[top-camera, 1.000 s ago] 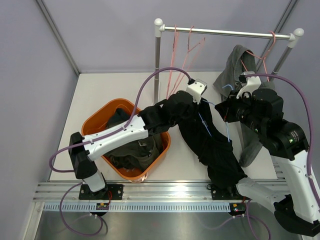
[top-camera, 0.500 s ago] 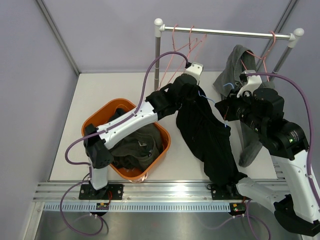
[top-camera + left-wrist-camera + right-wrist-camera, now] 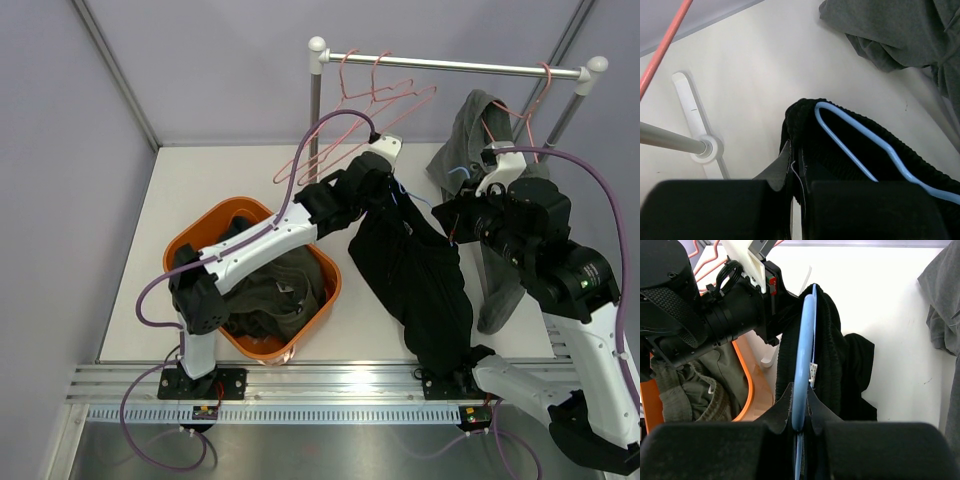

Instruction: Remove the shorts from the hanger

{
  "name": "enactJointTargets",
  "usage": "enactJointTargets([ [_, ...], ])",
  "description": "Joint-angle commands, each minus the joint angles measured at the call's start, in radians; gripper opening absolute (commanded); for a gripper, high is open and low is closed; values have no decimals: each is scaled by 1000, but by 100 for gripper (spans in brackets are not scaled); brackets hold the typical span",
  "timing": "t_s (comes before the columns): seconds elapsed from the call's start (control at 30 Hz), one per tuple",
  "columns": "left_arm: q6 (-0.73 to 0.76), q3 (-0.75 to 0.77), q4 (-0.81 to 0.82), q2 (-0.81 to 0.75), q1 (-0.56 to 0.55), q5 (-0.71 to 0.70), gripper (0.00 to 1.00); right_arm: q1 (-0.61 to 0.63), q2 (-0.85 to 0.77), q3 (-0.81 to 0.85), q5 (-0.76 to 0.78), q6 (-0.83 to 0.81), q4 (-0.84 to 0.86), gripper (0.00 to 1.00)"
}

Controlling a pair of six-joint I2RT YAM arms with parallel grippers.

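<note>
Item: black shorts (image 3: pixel 418 275), centre frame above the table (image 3: pixel 200 190), long axis upper-left to lower-right. Your left pincer (image 3: pixel 794 162) clamped their upper waistband end; your right pincer (image 3: pixel 800 396), just right of it, pinched the blue hanger (image 3: pixel 804 335).

The left arm (image 3: pixel 255 250) is stretching from its near-left base far and to the right, and the left gripper (image 3: pixel 792 170) is pinching the black shorts (image 3: pixel 420 280) at the waistband. The right arm (image 3: pixel 570 280) is bending leftward, and the right gripper (image 3: pixel 799 412) is clamping the blue hanger (image 3: pixel 804 335) between closed fingers.
</note>
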Motion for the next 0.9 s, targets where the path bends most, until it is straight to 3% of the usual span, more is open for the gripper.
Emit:
enactJointTargets([
  [0.0,32,18,19,4,21,-32,0,11,-43,43,-35,5,29,0],
  [0.37,79,-63,26,-62,-49,126,0,9,-39,8,5,8,81,0],
  [0.6,197,-214,75,-238,-207,167,0,11,-8,-40,32,17,162,0],
  [0.87,254,-353,123,-514,-293,281,0,11,52,-78,75,18,223,0],
])
